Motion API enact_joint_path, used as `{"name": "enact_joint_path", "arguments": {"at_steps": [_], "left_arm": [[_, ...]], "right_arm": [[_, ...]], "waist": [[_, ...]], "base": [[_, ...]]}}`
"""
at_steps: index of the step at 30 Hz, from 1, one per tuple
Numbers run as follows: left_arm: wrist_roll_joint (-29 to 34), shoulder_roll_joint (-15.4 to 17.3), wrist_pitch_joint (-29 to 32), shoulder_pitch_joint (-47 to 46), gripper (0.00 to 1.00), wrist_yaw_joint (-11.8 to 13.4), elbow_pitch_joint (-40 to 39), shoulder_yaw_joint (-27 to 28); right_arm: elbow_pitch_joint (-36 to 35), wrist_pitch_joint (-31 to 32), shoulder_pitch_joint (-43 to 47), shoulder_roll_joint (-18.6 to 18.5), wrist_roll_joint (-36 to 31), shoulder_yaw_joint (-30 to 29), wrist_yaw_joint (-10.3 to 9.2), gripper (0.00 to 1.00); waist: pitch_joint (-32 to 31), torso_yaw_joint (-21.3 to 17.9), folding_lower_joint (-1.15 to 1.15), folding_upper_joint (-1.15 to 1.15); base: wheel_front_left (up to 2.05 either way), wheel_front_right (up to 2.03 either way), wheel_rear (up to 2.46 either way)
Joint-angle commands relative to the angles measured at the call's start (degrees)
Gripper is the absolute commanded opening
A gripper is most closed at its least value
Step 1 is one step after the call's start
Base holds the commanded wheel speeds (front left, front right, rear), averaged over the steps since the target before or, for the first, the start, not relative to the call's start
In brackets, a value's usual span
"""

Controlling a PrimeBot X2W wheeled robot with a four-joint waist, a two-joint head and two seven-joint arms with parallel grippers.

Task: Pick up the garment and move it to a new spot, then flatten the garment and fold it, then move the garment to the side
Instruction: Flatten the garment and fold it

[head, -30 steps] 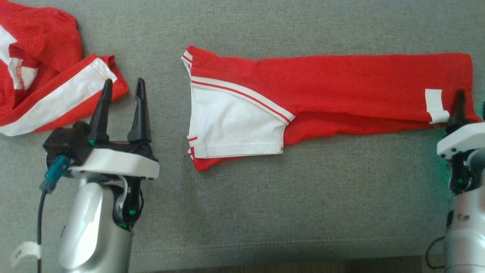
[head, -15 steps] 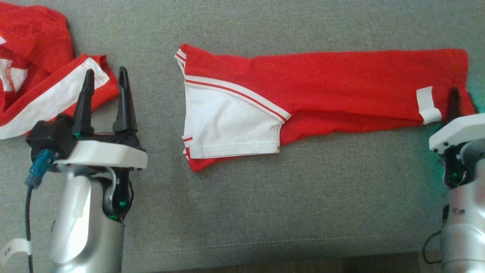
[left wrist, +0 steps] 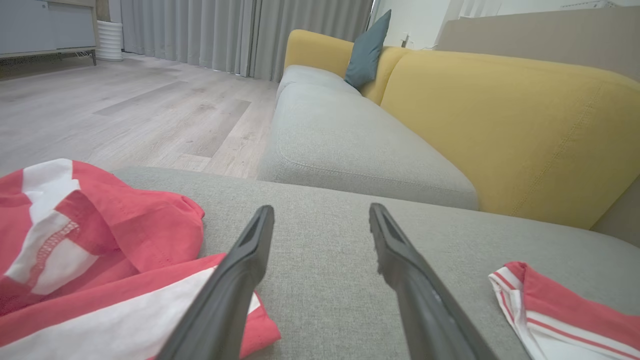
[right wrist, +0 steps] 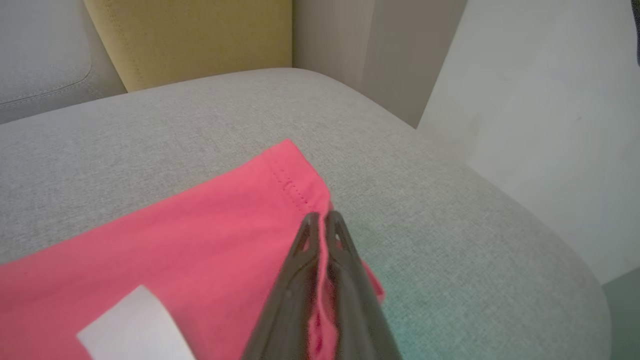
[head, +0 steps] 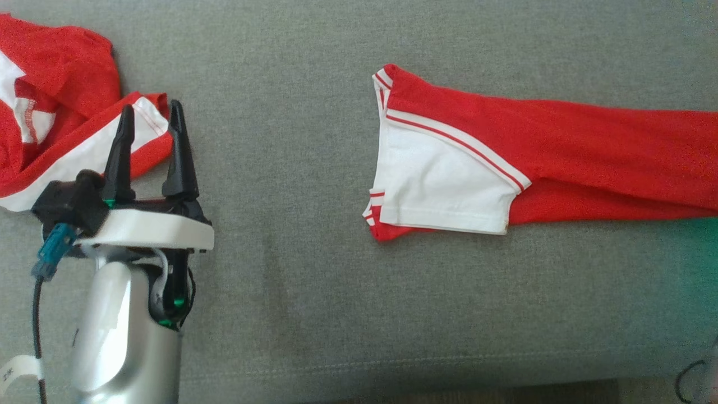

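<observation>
Red garment [head: 589, 146] — pinched in right gripper [right wrist: 323, 217], left gripper [head: 150, 112] spread

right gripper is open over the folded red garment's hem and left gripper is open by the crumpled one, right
No: the right gripper is shut on the folded red garment at its hem, as the right wrist view shows. The left gripper is open by the crumpled garment.
</observation>
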Motion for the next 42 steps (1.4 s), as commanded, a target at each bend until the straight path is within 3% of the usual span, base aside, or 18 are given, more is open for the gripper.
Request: {"name": "enact_joint_path", "arguments": {"at_steps": [1,5,12,27,32,42], "left_arm": [[-0.8,0.8,-0.3,-0.4,1.00,0.2,-1.7,1.4],[-1.7,0.8,-0.3,0.0,1.00,0.5,-1.5,0.6],[-2.8,0.8,-0.3,1.6,1.00,1.3,-0.8,-0.3],[-5.2,0.8,-0.3,4.4,1.00,2.8,-0.3,-2.8],[-5.4,0.8,-0.3,4.7,1.00,3.1,-0.2,-3.1],[-5.9,0.8,-0.3,5.1,1.00,3.3,0.3,-3.9]], "right_arm": [[-2.4,-1.1,-1.9,0.4,-1.6,0.4,0.36,0.00],[-2.4,-1.8,-3.6,1.7,-3.5,0.3,0.36,0.00],[-4.2,-1.2,-5.4,2.5,1.5,8.4,0.36,0.00],[-13.3,4.6,-0.1,2.5,30.9,41.9,0.36,0.00],[-13.5,2.9,2.6,2.5,35.1,50.1,0.36,0.00],[-5.8,-3.1,3.7,2.6,39.6,62.9,0.36,0.00]], "waist": [[-0.5,0.0,0.00,0.00],[-1.5,0.0,0.00,0.00],[-4.9,-0.1,0.00,0.00],[-9.4,2.4,0.00,0.00],[-9.5,4.0,0.00,0.00],[-9.3,6.7,0.00,0.00]], "base": [[0.00,0.00,0.00],[0.00,0.00,0.00],[0.00,0.00,0.00],[0.00,0.00,0.00],[0.00,0.00,0.00],[0.00,0.00,0.00]]}}
